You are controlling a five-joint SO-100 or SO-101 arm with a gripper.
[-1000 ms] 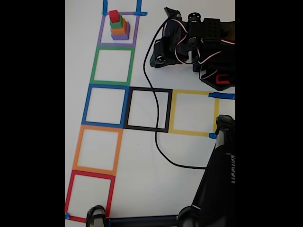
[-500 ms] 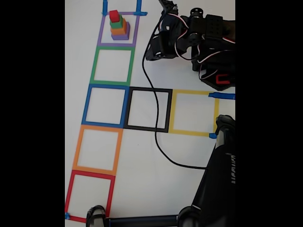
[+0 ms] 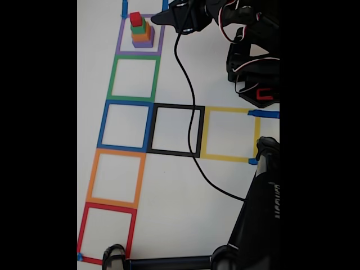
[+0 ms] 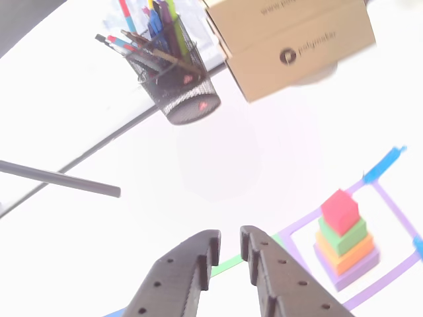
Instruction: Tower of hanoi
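From my remote seat: 4-cube stack sits inside the purple tape square (image 3: 140,34) at top left of the fixed view, on the white tabletop (image 3: 169,191). Order bottom to top: purple cube (image 3: 143,41), orange cube (image 3: 141,34), green cube (image 3: 138,26), red cube (image 3: 135,18). Stack looks a bit twisted, cubes not squared to each other; same stack in the other view at lower right, red cube (image 4: 340,211) on green (image 4: 343,236) on orange (image 4: 347,255) on purple (image 4: 350,271).

Claw (image 3: 159,18) is up near the top edge of the fixed view, tip just right of the stack, not touching it. In the other view the claw (image 4: 229,246) comes in from the bottom edge, fingers close together w/ a narrow gap, nothing pinched between them, stack off to its right.

Black cable (image 3: 188,107) runs from the arm down across the black tape square (image 3: 176,130). Green (image 3: 134,78), blue (image 3: 126,126), orange (image 3: 115,178), red (image 3: 108,232) and yellow (image 3: 230,134) tape squares have no cubes in them. Other view bkgd: mesh pen cup (image 4: 178,82) and cardboard box (image 4: 291,39).
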